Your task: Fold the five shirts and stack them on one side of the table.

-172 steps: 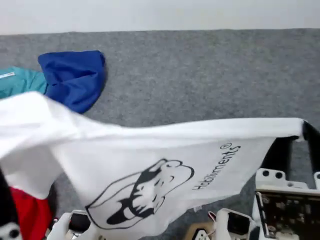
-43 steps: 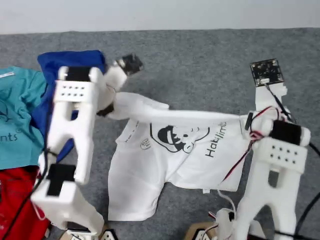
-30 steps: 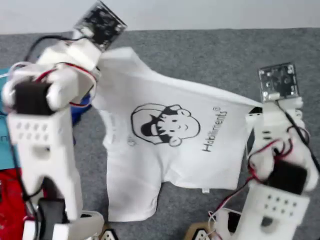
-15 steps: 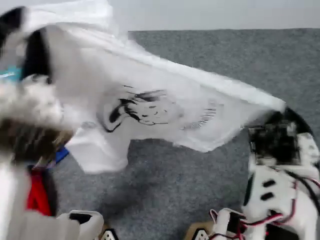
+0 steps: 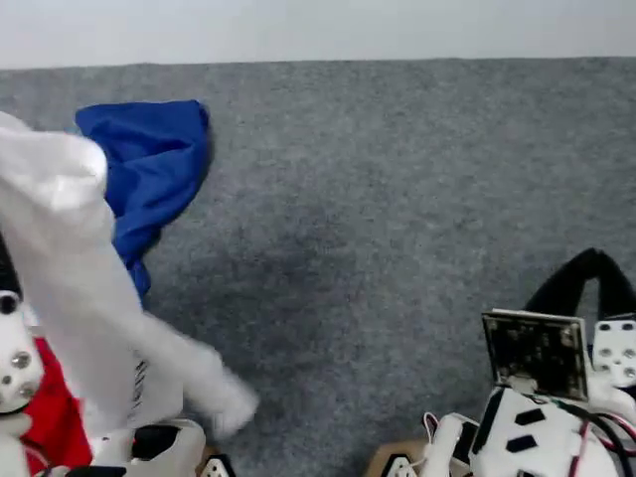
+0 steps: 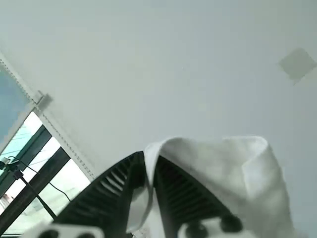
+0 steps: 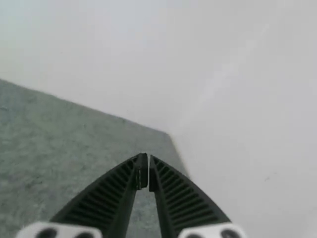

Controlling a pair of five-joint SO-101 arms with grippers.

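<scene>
I log: left gripper (image 6: 148, 173) pinching white shirt (image 5: 70, 268), print (image 5: 139, 382) too blurred to read; right gripper (image 7: 144, 174) pressed together; blue shirt (image 5: 149, 159) on table (image 5: 397, 199).

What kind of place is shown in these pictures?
Probably an indoor robot workbench in a lab or office: a grey felt-covered table before a plain white wall, a blue shirt lying on it, and a large window.

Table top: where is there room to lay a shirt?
The grey table is bare from the blue shirt across to the right edge, down to an arm at the near corner. The left side is crowded: the white shirt hangs by the red shirt.
</scene>
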